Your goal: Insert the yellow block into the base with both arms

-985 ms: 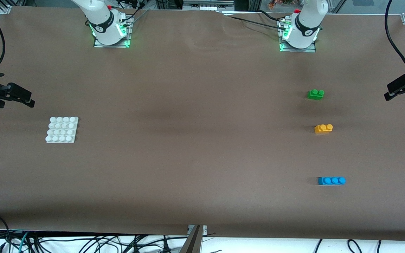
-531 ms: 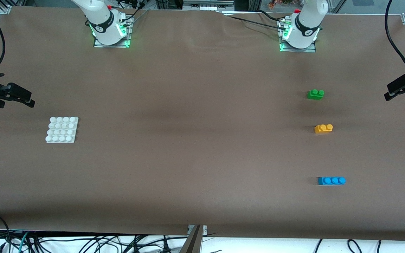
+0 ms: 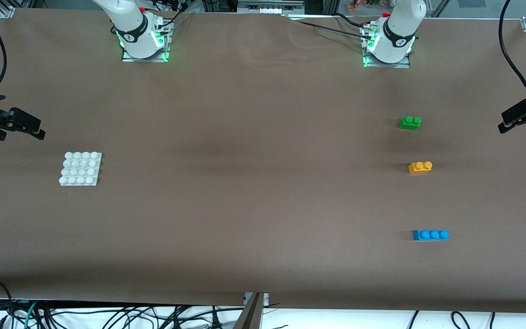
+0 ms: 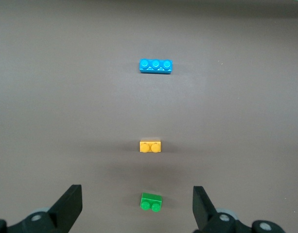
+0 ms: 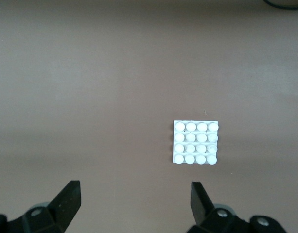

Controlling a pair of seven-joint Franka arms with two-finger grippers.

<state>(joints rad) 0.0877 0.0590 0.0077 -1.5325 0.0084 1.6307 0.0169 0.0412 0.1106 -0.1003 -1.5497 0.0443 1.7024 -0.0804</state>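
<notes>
The yellow block (image 3: 420, 167) lies on the brown table at the left arm's end, between a green brick and a blue brick. It also shows in the left wrist view (image 4: 150, 146). The white studded base (image 3: 81, 168) lies flat at the right arm's end and shows in the right wrist view (image 5: 196, 142). My left gripper (image 3: 501, 127) hangs open and empty, high over the table's end, apart from the bricks; its own view shows the jaws wide apart (image 4: 136, 189). My right gripper (image 3: 41, 130) hangs open and empty, high over its end of the table (image 5: 134, 187).
The green two-stud brick (image 3: 410, 122) lies farther from the front camera than the yellow block. The blue three-stud brick (image 3: 430, 235) lies nearer. Both arm bases (image 3: 143, 36) (image 3: 388, 41) stand at the table's back edge. Cables lie along the front edge.
The left gripper has shifted very slightly. The right gripper, the bricks and the base have not moved.
</notes>
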